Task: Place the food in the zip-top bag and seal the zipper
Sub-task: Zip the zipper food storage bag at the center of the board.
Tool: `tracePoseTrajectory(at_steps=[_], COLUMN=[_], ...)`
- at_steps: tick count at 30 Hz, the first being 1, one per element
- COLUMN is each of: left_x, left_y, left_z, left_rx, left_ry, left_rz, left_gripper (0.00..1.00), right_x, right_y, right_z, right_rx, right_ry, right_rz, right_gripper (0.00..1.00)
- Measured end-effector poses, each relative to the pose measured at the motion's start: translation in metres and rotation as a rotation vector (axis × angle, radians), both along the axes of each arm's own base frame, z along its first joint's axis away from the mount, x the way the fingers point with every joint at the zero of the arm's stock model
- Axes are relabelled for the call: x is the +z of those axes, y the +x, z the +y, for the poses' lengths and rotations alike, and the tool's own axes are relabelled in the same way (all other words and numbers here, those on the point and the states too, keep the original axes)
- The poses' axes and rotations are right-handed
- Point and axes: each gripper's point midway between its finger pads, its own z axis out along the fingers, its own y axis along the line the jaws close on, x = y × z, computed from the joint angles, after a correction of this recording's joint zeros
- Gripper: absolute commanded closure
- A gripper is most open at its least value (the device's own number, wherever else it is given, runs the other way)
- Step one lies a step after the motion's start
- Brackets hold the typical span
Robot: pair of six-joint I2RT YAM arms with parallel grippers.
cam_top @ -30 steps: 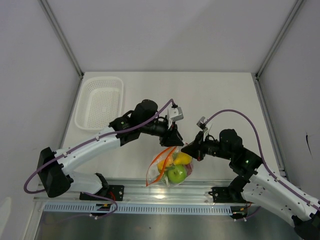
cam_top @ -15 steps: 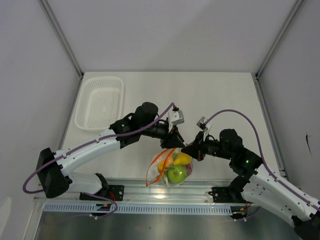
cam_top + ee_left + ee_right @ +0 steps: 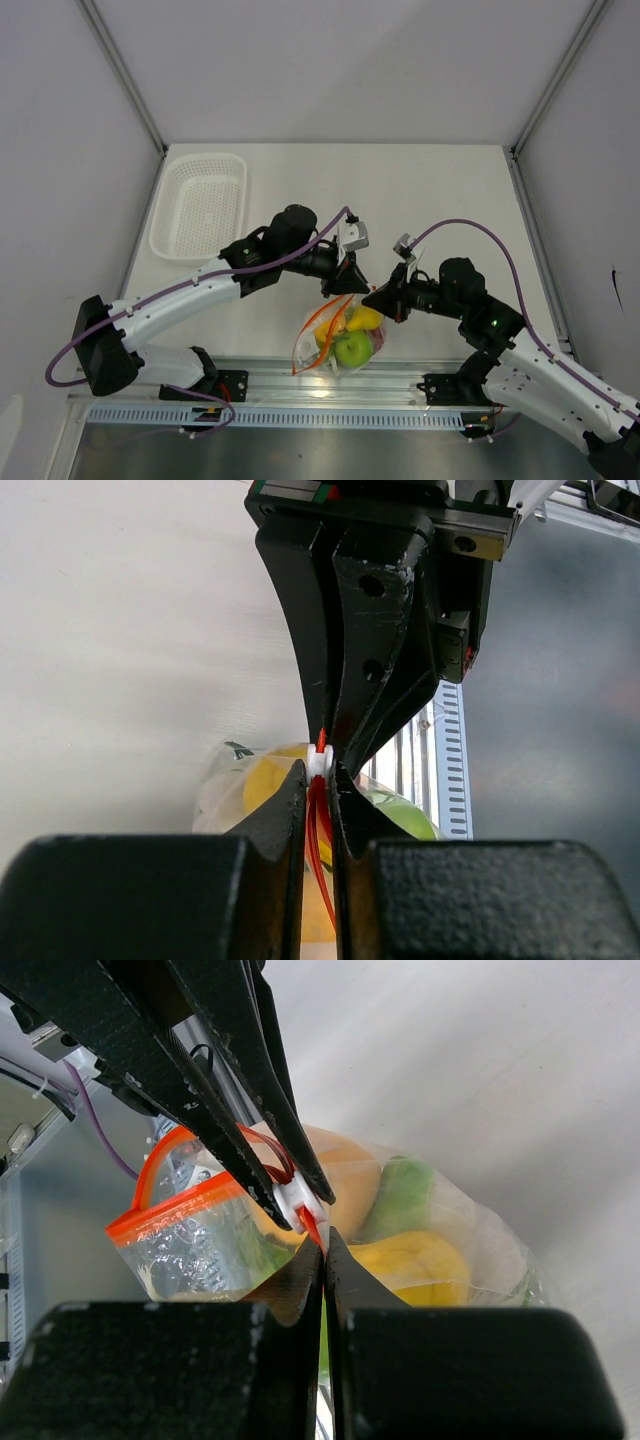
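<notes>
The clear zip-top bag (image 3: 306, 352) hangs between both grippers near the table's front edge. Food inside includes a green apple (image 3: 353, 348), a yellow-orange fruit (image 3: 366, 318) and an orange ball (image 3: 345, 1175). The orange-red zipper (image 3: 170, 1205) gapes on the left part of the mouth. My left gripper (image 3: 318, 780) is shut on the zipper's white slider (image 3: 290, 1203). Directly opposite, my right gripper (image 3: 322, 1245) is shut on the zipper's end, its tips almost touching the slider. In the top view the left gripper (image 3: 345, 285) and right gripper (image 3: 375, 298) meet above the bag.
A white mesh basket (image 3: 207, 158) stands at the back left of the table. A metal rail (image 3: 330, 385) with the arm bases runs along the near edge, just below the bag. Grey walls enclose the table on three sides.
My left gripper shifted slightly right toward the bag's mouth, then its jaws narrowed onto the zipper. The right gripper and the bag have stayed put.
</notes>
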Motion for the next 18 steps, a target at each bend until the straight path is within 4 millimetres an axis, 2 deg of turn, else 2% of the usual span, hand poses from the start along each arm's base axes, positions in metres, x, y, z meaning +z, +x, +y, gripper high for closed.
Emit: tracePoseTrajectory(at_steps=[3, 6, 9, 18], left_x=[0.0001, 0.0, 0.0, -0.0001], left_y=[-0.0005, -0.0008, -0.001, -0.0013], left_z=[-0.0001, -0.0001, -0.0001, -0.0005], left_rx=[-0.002, -0.004, -0.004, -0.005], left_ry=[0.0, 0.0, 0.0, 0.0], left_rz=[0.001, 0.002, 0.003, 0.004], left_gripper=[0.93, 0.82, 0.78, 0.75], right_x=[0.0004, 0.0001, 0.0002, -0.0007], right_y=[-0.0002, -0.0002, -0.0005, -0.0009], right_z=[0.0002, 0.0003, 0.0004, 0.0009], right_rx=[0.002, 0.003, 0.004, 0.008], right_ry=[0.001, 0.0, 0.0, -0.002], right_rz=[0.001, 0.001, 0.002, 0.006], right_gripper=[1.0, 1.0, 1.0, 1.0])
